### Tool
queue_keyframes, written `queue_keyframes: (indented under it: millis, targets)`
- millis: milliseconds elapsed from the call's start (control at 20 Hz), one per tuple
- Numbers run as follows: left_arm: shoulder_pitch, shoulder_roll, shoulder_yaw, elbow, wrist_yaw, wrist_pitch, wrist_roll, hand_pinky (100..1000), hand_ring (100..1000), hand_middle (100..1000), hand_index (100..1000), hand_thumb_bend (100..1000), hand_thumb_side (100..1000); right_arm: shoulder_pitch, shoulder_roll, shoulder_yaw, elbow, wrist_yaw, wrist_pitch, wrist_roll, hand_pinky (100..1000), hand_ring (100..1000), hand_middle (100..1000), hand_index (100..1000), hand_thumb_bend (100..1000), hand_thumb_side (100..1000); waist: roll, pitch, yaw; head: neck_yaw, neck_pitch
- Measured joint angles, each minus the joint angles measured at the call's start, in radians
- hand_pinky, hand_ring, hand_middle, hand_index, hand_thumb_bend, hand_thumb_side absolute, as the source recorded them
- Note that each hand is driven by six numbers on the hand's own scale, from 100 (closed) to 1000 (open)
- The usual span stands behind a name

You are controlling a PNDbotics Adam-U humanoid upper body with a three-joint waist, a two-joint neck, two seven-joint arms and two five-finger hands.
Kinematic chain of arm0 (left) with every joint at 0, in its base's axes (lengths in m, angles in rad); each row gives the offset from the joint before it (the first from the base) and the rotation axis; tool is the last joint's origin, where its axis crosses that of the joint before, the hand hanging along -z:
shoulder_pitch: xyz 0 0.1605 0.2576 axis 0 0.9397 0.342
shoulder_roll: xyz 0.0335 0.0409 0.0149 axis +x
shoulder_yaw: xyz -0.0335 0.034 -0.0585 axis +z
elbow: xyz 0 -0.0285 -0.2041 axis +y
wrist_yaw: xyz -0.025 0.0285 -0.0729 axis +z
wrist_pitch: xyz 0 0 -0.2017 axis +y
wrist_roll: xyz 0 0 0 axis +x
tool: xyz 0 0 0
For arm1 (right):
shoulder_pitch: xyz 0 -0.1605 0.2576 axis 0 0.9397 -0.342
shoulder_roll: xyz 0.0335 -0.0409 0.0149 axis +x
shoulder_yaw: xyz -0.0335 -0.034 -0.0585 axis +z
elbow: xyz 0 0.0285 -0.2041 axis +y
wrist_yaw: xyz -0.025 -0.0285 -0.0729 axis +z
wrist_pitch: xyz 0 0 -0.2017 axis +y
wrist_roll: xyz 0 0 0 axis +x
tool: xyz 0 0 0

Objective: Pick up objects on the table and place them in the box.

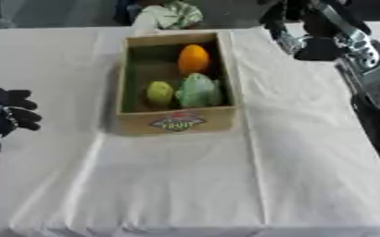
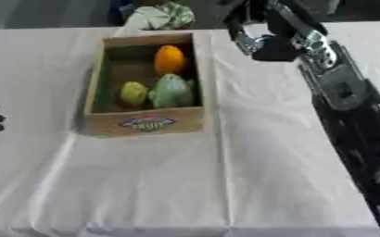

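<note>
An open cardboard box (image 1: 132, 69) with a fruit label on its front stands at the middle of the table, towards the back. Inside lie an orange fruit (image 1: 193, 59) at the far end, a yellow-green fruit (image 1: 159, 93) and a bigger pale green one (image 1: 197, 91) at the near end. My right hand (image 2: 266, 44) hangs over the table just right of the box's far corner, fingers relaxed and pointing sideways, holding nothing. My left hand (image 1: 11, 109) hovers at the left edge, fingers loosely spread and empty.
A white cloth (image 1: 185, 185) covers the table, creased along lines running from the box to the front. A green-and-white patterned thing (image 1: 170, 14) sits beyond the far edge behind the box. My right arm (image 2: 347, 115) spans the right side.
</note>
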Motion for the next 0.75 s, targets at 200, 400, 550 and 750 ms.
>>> queue_keyframes:
  millis: [200, 400, 550, 750]
  targets:
    - [-0.001, -0.009, 0.007, 0.005, -0.004, -0.001, 0.008, 555, 566, 564, 718, 100, 911, 0.133, -0.001, -0.054, -0.122, -0.033, 0.039, 0.02, 636, 673, 769, 814, 100, 383, 0.001, 0.004, -0.01, 0.013, -0.001]
    - [-0.009, -0.017, 0.012, 0.008, -0.003, -0.003, 0.013, 556, 566, 565, 719, 100, 915, 0.241, 0.016, -0.098, -0.189, -0.03, 0.059, 0.033, 635, 670, 769, 801, 100, 412, 0.007, 0.011, -0.016, 0.02, -0.001]
    - [-0.01, -0.024, 0.013, 0.014, 0.006, -0.004, 0.013, 556, 566, 564, 720, 100, 916, 0.29, 0.043, -0.122, -0.207, -0.011, 0.078, 0.033, 631, 663, 764, 792, 100, 424, 0.008, 0.014, -0.016, 0.02, -0.001]
    - [-0.016, -0.035, 0.015, 0.02, 0.017, -0.009, 0.008, 555, 566, 564, 721, 100, 913, 0.325, 0.086, -0.15, -0.218, 0.012, 0.11, 0.015, 627, 655, 758, 786, 100, 432, 0.014, 0.016, -0.021, 0.024, -0.001]
